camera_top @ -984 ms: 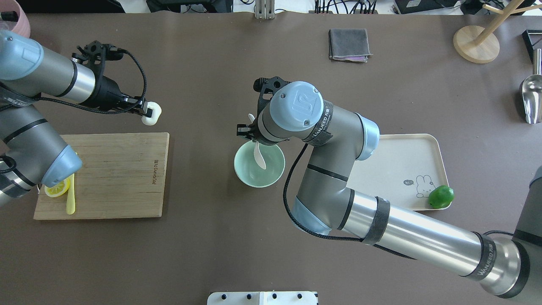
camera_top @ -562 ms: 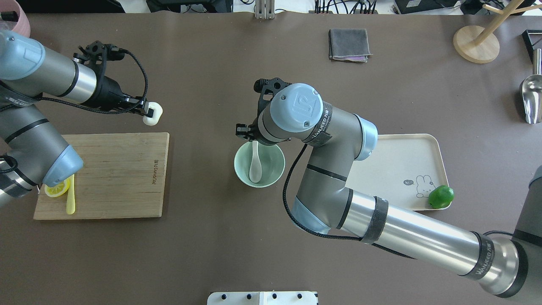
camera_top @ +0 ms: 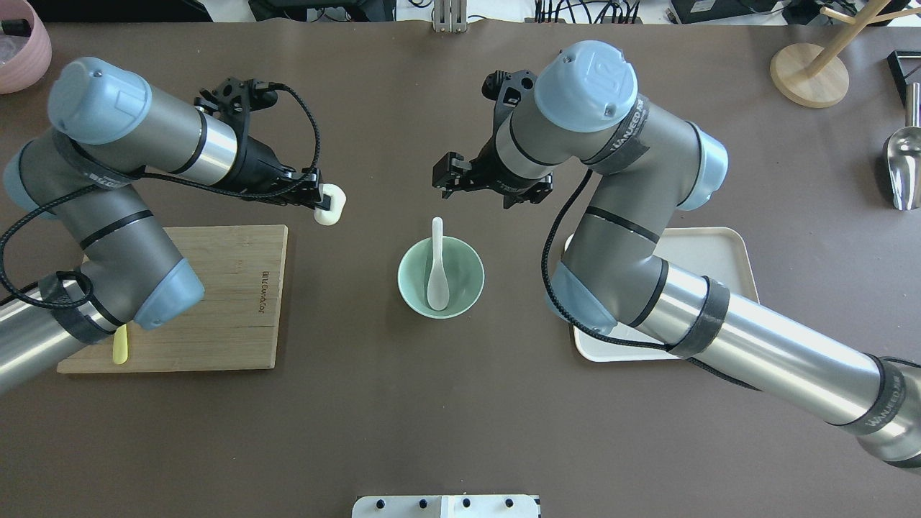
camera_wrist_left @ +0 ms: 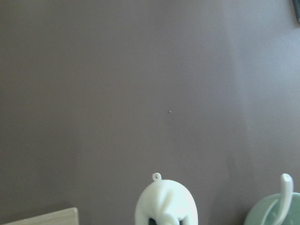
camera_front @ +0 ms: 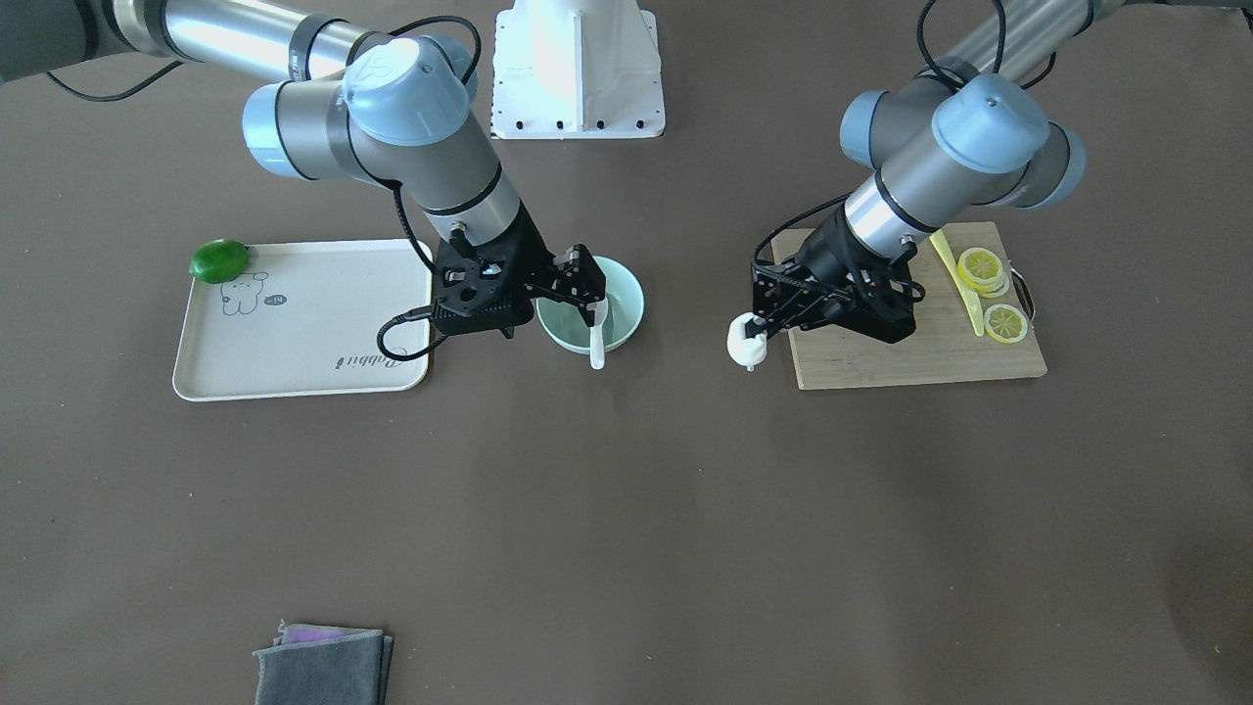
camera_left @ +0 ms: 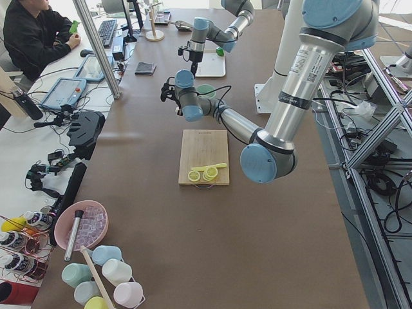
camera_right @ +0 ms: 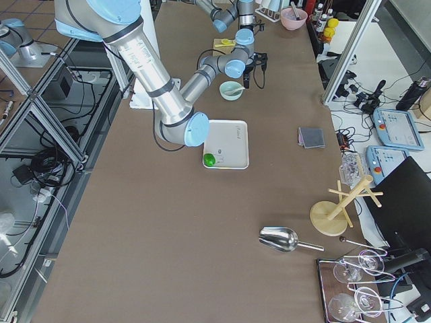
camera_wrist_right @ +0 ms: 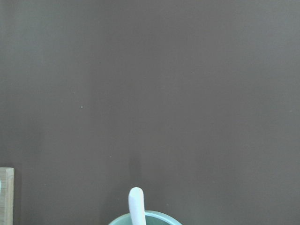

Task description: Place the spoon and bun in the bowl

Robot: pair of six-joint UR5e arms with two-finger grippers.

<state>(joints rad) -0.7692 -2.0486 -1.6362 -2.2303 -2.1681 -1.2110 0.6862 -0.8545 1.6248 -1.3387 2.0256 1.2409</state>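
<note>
The mint-green bowl (camera_top: pixel 471 288) stands mid-table. The white spoon (camera_top: pixel 437 270) lies in it, scoop down, with its handle leaning on the far rim. It also shows in the front view (camera_front: pixel 597 341) and the right wrist view (camera_wrist_right: pixel 136 204). My right gripper (camera_top: pixel 475 188) is open and empty, just beyond the bowl's far side. My left gripper (camera_top: pixel 322 198) is shut on the white bun (camera_top: pixel 332 206) and holds it above the table, left of the bowl and past the board's far corner. The bun fills the lower edge of the left wrist view (camera_wrist_left: pixel 166 204).
A wooden cutting board (camera_top: pixel 223 302) with a yellow knife (camera_top: pixel 120 347) and lemon slices (camera_front: pixel 984 269) lies at the left. A cream tray (camera_top: pixel 712 252) with a lime (camera_front: pixel 218 260) lies right of the bowl. A grey cloth (camera_top: pixel 592 75), wooden stand (camera_top: pixel 809 72) and metal scoop (camera_top: pixel 903 162) sit far back.
My right gripper let the spoon drop into the bowl, then drew back up and away from it. My left arm carried the bun to the right, toward the bowl.
</note>
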